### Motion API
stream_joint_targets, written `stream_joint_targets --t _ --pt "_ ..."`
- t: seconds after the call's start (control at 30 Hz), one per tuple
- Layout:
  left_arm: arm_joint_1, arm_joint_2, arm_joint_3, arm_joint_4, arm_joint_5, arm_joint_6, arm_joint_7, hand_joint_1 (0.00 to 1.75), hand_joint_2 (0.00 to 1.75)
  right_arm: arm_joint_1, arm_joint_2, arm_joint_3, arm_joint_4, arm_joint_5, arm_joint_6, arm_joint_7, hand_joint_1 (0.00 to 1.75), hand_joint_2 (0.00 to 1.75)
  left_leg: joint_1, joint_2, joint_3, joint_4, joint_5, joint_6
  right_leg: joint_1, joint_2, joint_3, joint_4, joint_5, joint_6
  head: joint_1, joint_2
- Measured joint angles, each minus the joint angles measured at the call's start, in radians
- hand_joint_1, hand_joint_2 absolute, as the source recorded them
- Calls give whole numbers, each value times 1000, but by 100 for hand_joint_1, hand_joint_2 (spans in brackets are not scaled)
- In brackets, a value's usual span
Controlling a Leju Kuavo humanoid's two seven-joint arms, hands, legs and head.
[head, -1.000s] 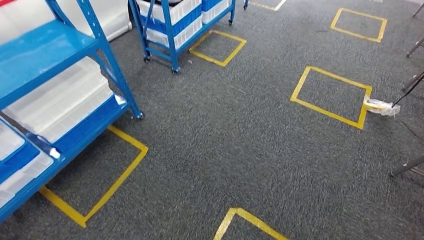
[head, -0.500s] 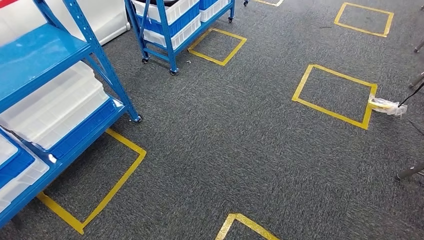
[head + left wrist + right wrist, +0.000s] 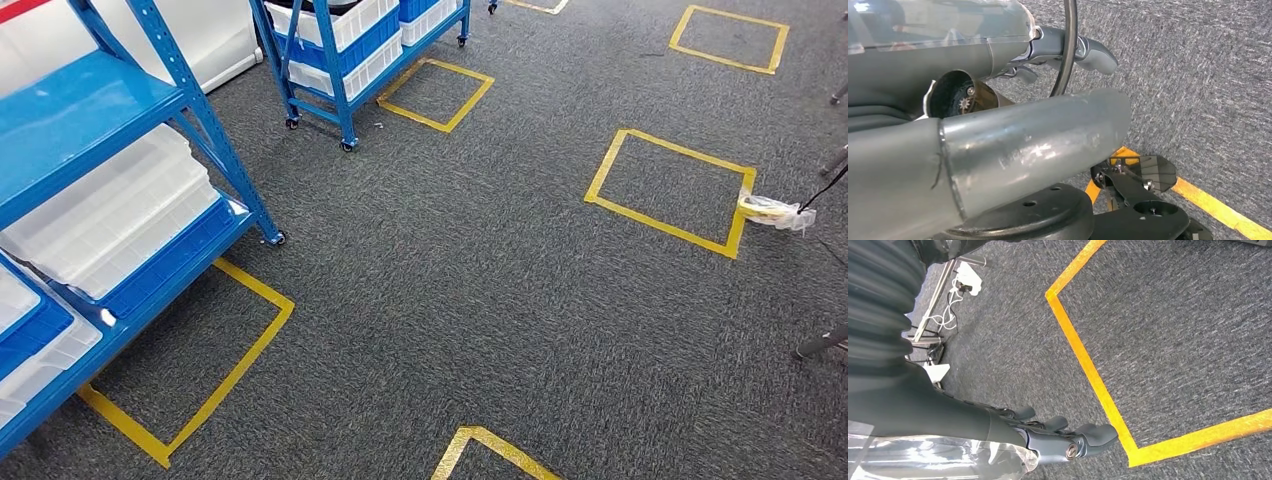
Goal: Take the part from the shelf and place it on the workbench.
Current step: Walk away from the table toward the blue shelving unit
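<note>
A blue shelf rack (image 3: 100,100) stands at the left of the head view, with white lidded trays (image 3: 110,220) in blue bins on its lower levels. I cannot tell which item is the part. My left hand (image 3: 1068,50) hangs over grey carpet, its fingers stretched out and its thumb (image 3: 1038,145) apart from them, holding nothing. A black cable crosses in front of it. In the right wrist view my right hand (image 3: 1063,440) hangs above the carpet with loosely bent fingers and nothing in them.
A second blue wheeled rack (image 3: 340,60) with white and blue bins stands farther back. Yellow tape squares (image 3: 665,185) mark the grey carpet. A bagged roll (image 3: 770,210) lies at the right, near dark stand legs (image 3: 820,345). A white power strip (image 3: 965,280) lies by metal legs.
The whole head view has shifted a little since a second ago, so the near rack sits slightly farther left and lower. That is camera motion; over the last half second almost nothing moved.
</note>
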Motion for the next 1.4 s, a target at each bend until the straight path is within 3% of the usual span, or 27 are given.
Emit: stream_joint_targets --t 0.27,0.4,0.47,0.53,0.57,0.6,0.63,0.7,0.73,0.8,0.87,0.93,1.0,1.07,1.1,1.13,1.17,1.23,1.3,1.37,1.4 --pt "0 0 0 0 -1 0 0 0 0 0 6 0 0 11 -2 0 0 175 -8 0 -5 11 -2 5 -8 0 1 -1 7 14 0 0" --pt "0 -1 0 0 -2 0 0 0 0 -2 8 0 0 13 -2 1 0 175 -2 -2 2 -12 18 21 -9 -1 2 -2 6 31 0 0" --pt "0 -2 0 0 -3 0 0 0 0 -2 8 0 0 14 -3 2 0 175 4 -5 9 -28 31 27 -8 0 -30 66 -37 36 1 0" --pt "2 -2 0 0 -4 0 0 0 0 -2 8 0 0 16 -4 3 0 175 4 -9 7 -28 33 29 -9 0 -90 191 -94 41 0 0" --pt "3 -2 0 0 -4 0 0 0 0 -1 8 0 0 16 -4 3 0 175 5 -13 8 -27 32 28 -10 0 -112 236 -103 44 0 0" --pt "4 -2 0 0 -4 0 0 0 0 -1 8 0 0 17 -4 3 0 175 5 -19 9 -25 30 27 -12 1 -119 247 -94 46 0 0" --pt "4 -2 0 0 -4 0 0 0 0 0 8 0 0 17 -5 3 0 175 7 -27 12 -22 27 24 -14 2 -105 218 -65 49 0 0" --pt "3 -2 0 0 -5 0 0 0 0 2 7 0 0 17 -6 3 0 175 10 -44 12 -12 15 14 -21 30 -44 93 -1 52 1 0" --pt "2 -2 0 0 -6 0 0 0 0 3 6 0 1 17 -6 3 0 175 12 -53 7 -2 8 8 -24 50 -19 42 13 50 0 0" --pt "-1 -2 0 0 -9 1 -1 0 0 4 6 0 2 18 -7 2 0 175 13 -69 -6 9 0 -5 -24 77 -1 6 3 40 0 0" --pt "-2 -3 0 0 -11 1 -1 0 0 2 7 0 2 19 -7 3 0 175 16 -81 -9 10 -2 -15 -22 59 2 0 -2 25 0 0" --pt "-1 -3 0 0 -11 2 -1 0 0 2 7 0 2 19 -8 3 0 175 17 -53 -24 45 -22 -25 -22 35 11 -7 -5 11 -1 0" --pt "-2 -3 0 0 -12 2 -1 0 0 4 7 0 2 19 -8 3 0 175 18 -14 -85 161 -76 -33 -21 9 18 -12 -9 1 -2 0" --pt "-3 -3 0 0 -12 2 -2 0 0 4 7 0 2 19 -8 3 0 175 20 -3 -162 288 -116 -37 -16 -16 22 -12 -14 -3 -2 0" --pt "-1 -3 0 0 -12 2 -2 0 0 4 7 0 2 19 -8 3 0 175 21 -1 -182 311 -108 -37 -15 -27 26 -12 -17 -4 -2 0" --pt "1 -3 0 0 -12 2 -2 0 0 2 7 0 2 19 -8 3 0 175 21 1 -182 293 -79 -35 -13 -37 30 -12 -20 -4 -2 0" --pt "2 -3 0 0 -12 2 -2 0 0 1 7 0 2 19 -8 3 0 175 20 6 -166 244 -38 -32 -12 -46 36 -13 -23 -3 -2 0" --pt "2 -3 0 0 -12 2 -2 0 0 0 8 0 2 19 -8 3 0 175 12 45 -110 105 33 -19 -10 -65 47 -13 -30 1 -2 0" --pt "-1 -3 0 0 -13 3 -2 0 0 0 8 0 2 19 -8 3 0 175 2 72 -86 36 54 -9 -8 -81 53 -15 -34 10 -2 0" --pt "-1 -3 0 0 -14 3 -2 0 0 -3 9 0 1 20 -8 3 0 175 0 56 -85 28 57 -2 -7 -96 60 -21 -34 21 -2 0" --pt "1 -3 1 0 -14 3 -2 0 0 -4 9 0 1 20 -8 3 0 175 3 45 -81 20 63 4 -8 -89 63 -20 -38 27 -1 0"
